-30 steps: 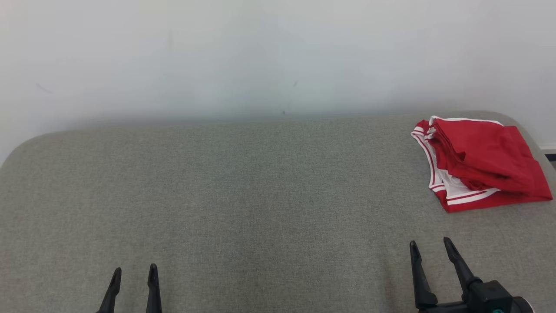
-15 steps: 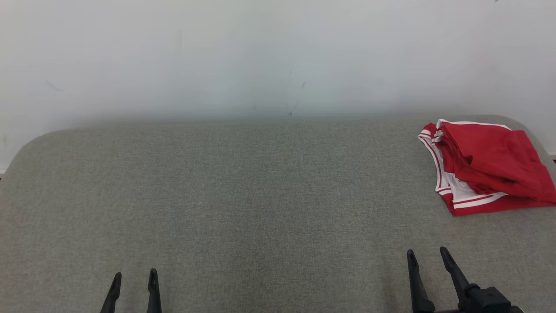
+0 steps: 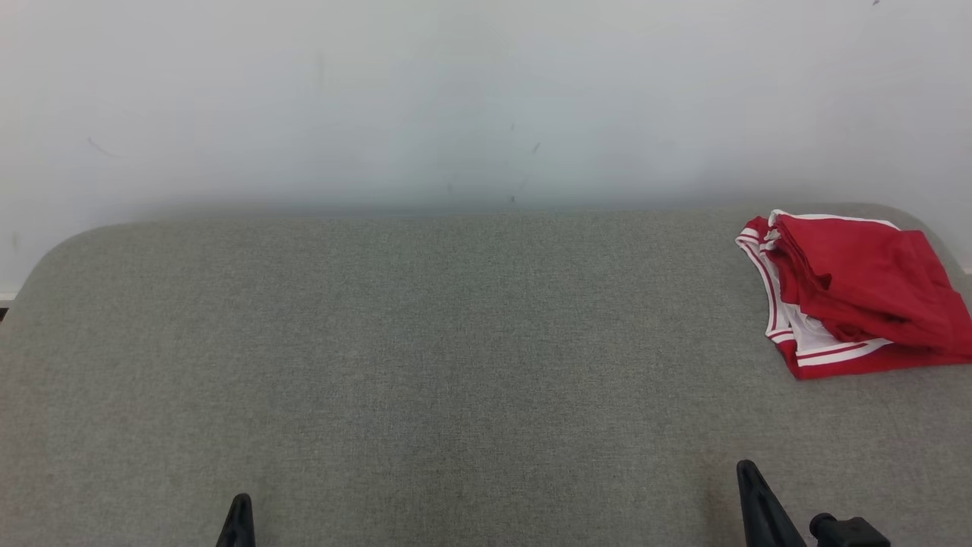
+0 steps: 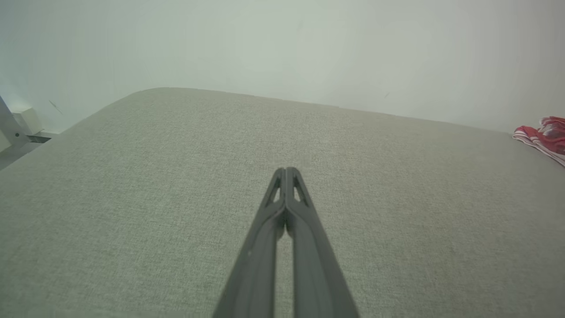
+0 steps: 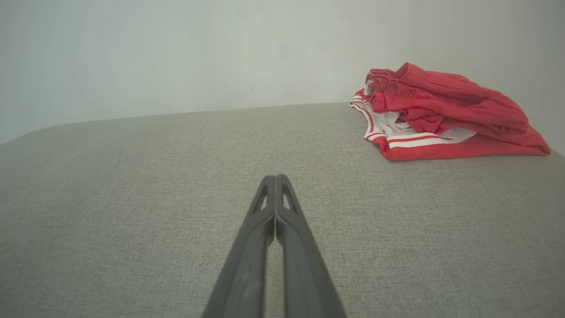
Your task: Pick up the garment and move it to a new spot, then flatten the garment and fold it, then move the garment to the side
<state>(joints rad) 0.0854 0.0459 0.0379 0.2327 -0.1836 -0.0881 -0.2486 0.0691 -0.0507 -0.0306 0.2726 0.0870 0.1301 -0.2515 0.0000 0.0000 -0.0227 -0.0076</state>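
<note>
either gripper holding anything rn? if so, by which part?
Nothing is held. The left gripper and right gripper are both shut, fingertips together with nothing between them. The red garment lies apart on the grey surface, far right.

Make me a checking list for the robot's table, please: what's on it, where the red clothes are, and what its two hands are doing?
Surface: grey cloth-covered pad with rounded corners, looks smooth.
Job's things: red garment with white stripes, loosely folded, lying at the far right corner.
Clutter: nothing seen.
Grippers: left gripper shut, holding nothing, over the bare pad; right gripper shut, holding nothing, short of the garment and not touching it.
Cables: nothing seen.
Surroundings: pale wall behind the pad; a pale box beyond its left end, seen from the left wrist.
</note>
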